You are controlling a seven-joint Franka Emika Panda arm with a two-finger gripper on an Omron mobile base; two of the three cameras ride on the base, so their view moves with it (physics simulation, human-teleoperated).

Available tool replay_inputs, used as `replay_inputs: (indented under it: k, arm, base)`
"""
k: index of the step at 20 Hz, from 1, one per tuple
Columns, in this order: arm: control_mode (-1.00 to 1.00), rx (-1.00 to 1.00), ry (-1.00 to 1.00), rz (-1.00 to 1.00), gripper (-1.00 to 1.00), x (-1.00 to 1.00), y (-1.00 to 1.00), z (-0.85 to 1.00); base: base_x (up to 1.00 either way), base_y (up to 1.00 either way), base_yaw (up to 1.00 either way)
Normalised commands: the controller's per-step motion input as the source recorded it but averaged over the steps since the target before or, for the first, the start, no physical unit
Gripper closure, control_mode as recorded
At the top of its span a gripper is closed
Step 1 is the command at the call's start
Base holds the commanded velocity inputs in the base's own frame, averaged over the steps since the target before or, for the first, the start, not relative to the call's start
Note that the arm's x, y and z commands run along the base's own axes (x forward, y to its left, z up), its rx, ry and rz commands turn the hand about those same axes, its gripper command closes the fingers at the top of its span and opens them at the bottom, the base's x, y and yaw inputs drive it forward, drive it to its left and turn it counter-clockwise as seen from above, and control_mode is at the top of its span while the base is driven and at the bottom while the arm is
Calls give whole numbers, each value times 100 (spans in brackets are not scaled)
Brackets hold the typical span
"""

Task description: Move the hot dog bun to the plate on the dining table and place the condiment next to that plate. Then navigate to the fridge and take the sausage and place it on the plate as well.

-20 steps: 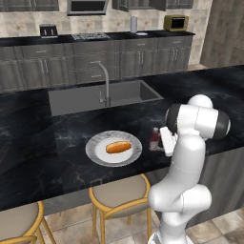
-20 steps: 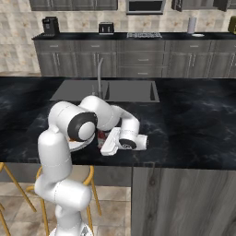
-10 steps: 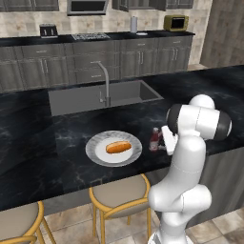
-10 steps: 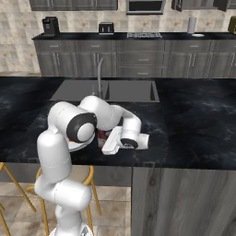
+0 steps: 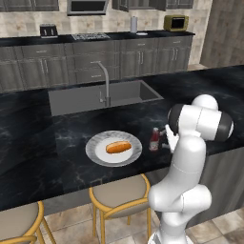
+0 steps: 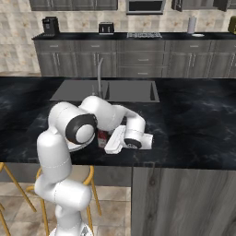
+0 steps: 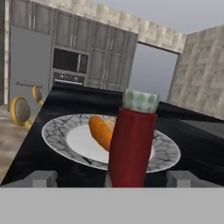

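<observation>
In the left base view the hot dog bun (image 5: 118, 147) lies on the white centre of the plate (image 5: 94, 153) on the dining table (image 5: 43, 143), with the condiment (image 5: 154, 139) upright just beside the plate's right rim, close to the arm. In the right base view the gripper (image 6: 107, 143) lies low over the counter by the bottle, in plain view. In the hand view the 2 fingertips (image 7: 43, 179) stand spread wide on either side of the red bottle without touching it, the plate and bun just beyond.

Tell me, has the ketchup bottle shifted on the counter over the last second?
No. The ketchup bottle stands upright in the same spot just right of the plate, judged against the sink in the left base view.
</observation>
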Motion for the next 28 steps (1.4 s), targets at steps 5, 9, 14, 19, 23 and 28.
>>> replay_inputs:
  k: [5, 9, 14, 19, 23, 28]
  arm:
    - [-100, 5, -7, -4, -100, -34, -33, 28]
    - [-100, 4, -15, -4, -100, -60, -29, 41]
    - [-100, 2, -7, -9, -100, -86, -3, 55]
    - [-100, 0, 0, -16, -100, -92, 10, 57]
    - [-100, 0, 4, -21, -100, -81, 33, 64]
    - [-100, 0, 18, -26, -100, -58, 58, 70]
  base:
    - [0, 0, 0]
    - [0, 0, 0]
    - [0, 0, 0]
    - [0, 0, 0]
    - [0, 0, 0]
    - [0, 0, 0]
